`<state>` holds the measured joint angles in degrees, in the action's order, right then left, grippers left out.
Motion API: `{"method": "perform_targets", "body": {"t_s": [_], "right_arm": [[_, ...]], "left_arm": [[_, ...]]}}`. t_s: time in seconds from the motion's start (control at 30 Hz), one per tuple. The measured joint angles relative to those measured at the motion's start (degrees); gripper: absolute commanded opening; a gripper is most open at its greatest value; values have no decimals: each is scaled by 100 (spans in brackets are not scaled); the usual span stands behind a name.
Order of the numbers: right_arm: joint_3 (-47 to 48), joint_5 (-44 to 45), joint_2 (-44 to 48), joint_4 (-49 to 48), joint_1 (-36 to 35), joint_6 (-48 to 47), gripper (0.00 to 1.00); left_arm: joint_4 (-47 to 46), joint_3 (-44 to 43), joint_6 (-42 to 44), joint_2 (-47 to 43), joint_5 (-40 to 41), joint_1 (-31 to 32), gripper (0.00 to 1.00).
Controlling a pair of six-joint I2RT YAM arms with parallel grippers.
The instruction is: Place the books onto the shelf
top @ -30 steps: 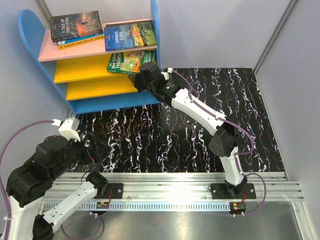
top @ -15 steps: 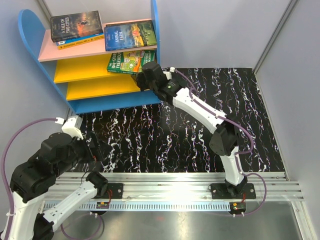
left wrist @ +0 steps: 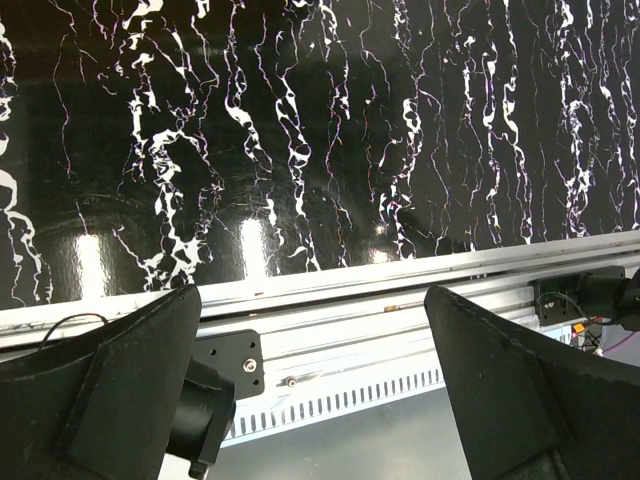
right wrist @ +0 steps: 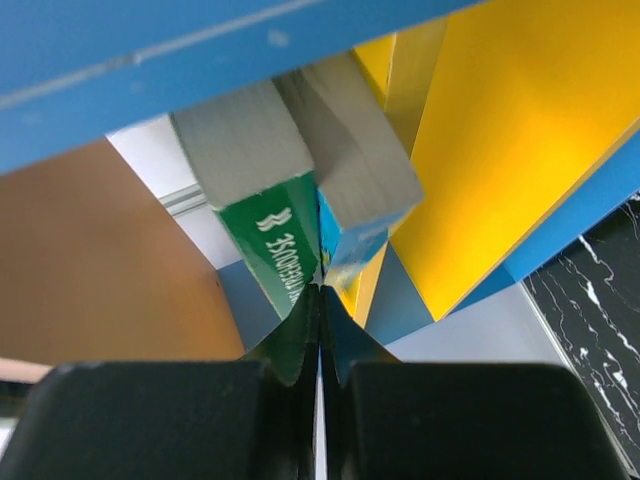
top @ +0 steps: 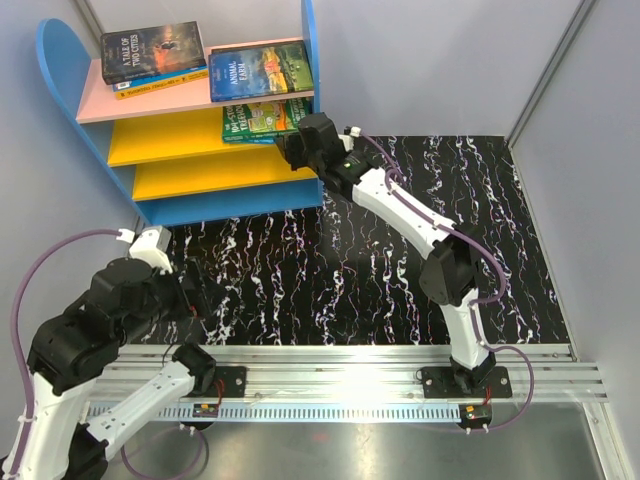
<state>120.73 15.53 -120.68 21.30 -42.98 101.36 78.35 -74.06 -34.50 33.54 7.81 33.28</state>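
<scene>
The shelf [top: 160, 140] stands at the back left. On its pink top board lie a dark book [top: 152, 50] and a blue illustrated book [top: 260, 70]. A green book [top: 258, 118] lies on the upper yellow board. My right gripper [top: 288, 145] is shut, its tips pressed against that book's near edge. In the right wrist view the shut gripper [right wrist: 320, 290] meets the corners of the green book [right wrist: 268, 248] and a blue book [right wrist: 352, 240] under it; nothing sits between the jaws. My left gripper [left wrist: 312, 300] hangs open over the table's near edge, holding nothing.
The black marbled table [top: 380, 260] stretches in front of the shelf. A metal rail [top: 350, 365] with the arm bases runs along the near edge. Grey walls close in on the left and right. The lower yellow board [top: 190, 178] carries no books.
My right gripper has pushed forward and the green book has slid further in onto the upper yellow board. The left arm has shifted slightly to the right.
</scene>
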Motion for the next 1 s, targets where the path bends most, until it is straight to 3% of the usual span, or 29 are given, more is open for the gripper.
{"method": "perform_targets", "body": {"t_s": [0.17, 0.27, 0.3, 0.37, 0.4, 0.53, 0.77, 1.0], "right_arm": [[2, -212, -83, -153, 42, -87, 1], [118, -481, -125, -208, 26, -350, 41], [197, -577, -133, -190, 2, -476, 69], [356, -734, -122, -155, -81, -863, 92], [389, -802, -87, -151, -168, -1069, 99], [205, -817, 365, 323, -750, -2151, 100], [-754, 459, 2218, 2039, -2509, -4288, 100], [-2400, 1729, 4634, 3456, -2430, -4634, 100]], "left_arm": [[-33, 20, 4, 74, 22, 0, 99], [-66, 20, 24, 114, 44, 0, 99], [-72, 17, 33, 118, 59, 0, 99], [-68, 7, 68, 120, 105, 0, 99], [-61, -17, 101, 127, 136, 0, 99], [-52, -177, 223, 201, 227, 0, 99], [-186, -295, 522, 420, 306, 0, 99], [-960, 273, 595, 522, 385, 0, 99]]}}
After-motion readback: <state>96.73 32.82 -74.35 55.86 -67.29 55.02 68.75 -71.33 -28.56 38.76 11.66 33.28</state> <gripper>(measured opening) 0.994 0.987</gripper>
